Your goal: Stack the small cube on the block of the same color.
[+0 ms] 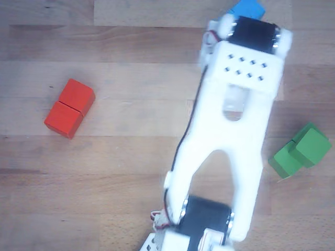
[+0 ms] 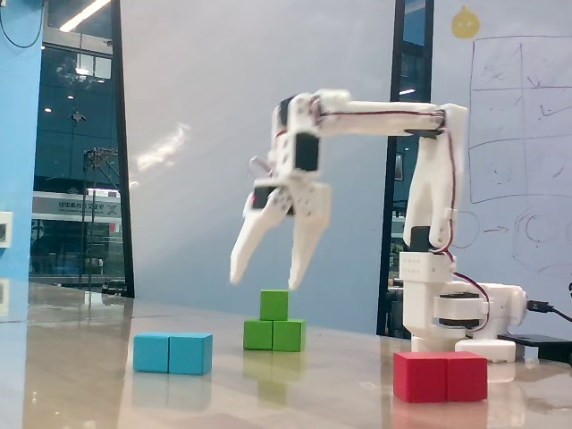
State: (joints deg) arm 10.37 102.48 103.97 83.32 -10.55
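Observation:
The small green cube [image 2: 274, 305] rests on top of the longer green block [image 2: 273, 335] near the table's middle in the fixed view. Seen in the other view, the same cube [image 1: 310, 146] sits on the green block [image 1: 282, 160] at the right edge. My white gripper [image 2: 266, 270] hangs open to one side of the stack, its fingers spread and holding nothing. In the other view the arm's white body covers the middle and the fingertips do not show.
A blue double block [image 2: 172, 353] lies to the left of the stack, a red double block [image 2: 440, 376] at the front right; both also show in the other view, red [image 1: 69, 107] at left and blue [image 1: 247, 9] at the top. The arm's base [image 2: 460, 317] stands at the right.

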